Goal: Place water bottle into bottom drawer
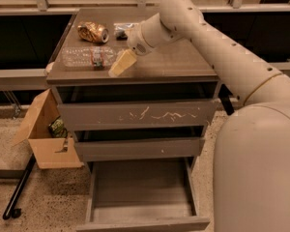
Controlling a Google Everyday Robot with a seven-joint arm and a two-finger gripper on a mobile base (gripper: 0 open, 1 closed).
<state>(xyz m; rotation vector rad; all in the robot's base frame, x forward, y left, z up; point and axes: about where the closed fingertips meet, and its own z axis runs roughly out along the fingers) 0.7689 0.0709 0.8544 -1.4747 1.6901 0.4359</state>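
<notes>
The water bottle (87, 57), clear crinkled plastic with a red-green label band, lies on its side at the left front of the cabinet top (179, 62). My gripper (122, 64) hangs just to the right of the bottle, low over the cabinet top, with its cream-coloured fingers pointing down-left. It holds nothing that I can see. The bottom drawer (142, 192) is pulled out below, and its flat inside is bare.
A crushed gold can (93, 32) and a silver foil packet (120, 30) lie at the back of the top. The white-scratched drawer front (135, 114) and the middle drawer (137, 148) are slightly open. A cardboard box (46, 134) stands on the floor at left.
</notes>
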